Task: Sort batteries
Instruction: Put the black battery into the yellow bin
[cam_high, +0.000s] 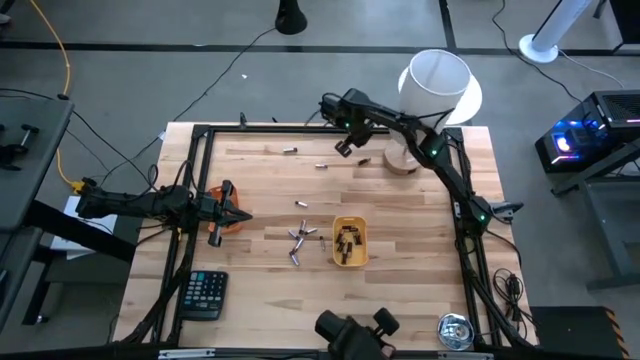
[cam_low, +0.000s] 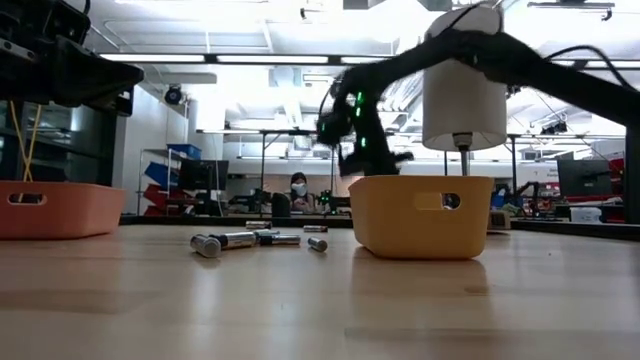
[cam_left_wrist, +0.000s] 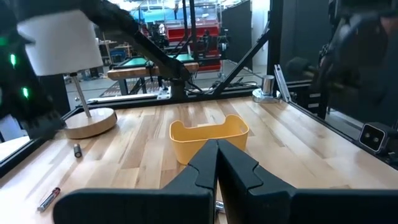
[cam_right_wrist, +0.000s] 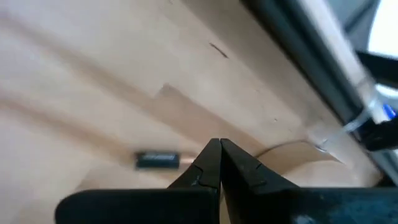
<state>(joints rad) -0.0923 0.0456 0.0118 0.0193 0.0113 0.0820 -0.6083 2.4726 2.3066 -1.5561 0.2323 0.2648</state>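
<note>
Just beside right tool (cam_right_wrist: 219, 144), battery (cam_right_wrist: 157, 159)

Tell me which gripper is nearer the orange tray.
Left. The left gripper sits right at the orange tray by the table's left edge; the right gripper hangs far across, near the lamp base.

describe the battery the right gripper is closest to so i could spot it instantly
Find the white table lamp at the table's far right corner, with its round wooden base. Just left of that base, beneath the right gripper, one dark battery lies on the wood. Unlike the silvery batteries clustered by the yellow tray, it has just two loose neighbours, a short way to its left.
</note>
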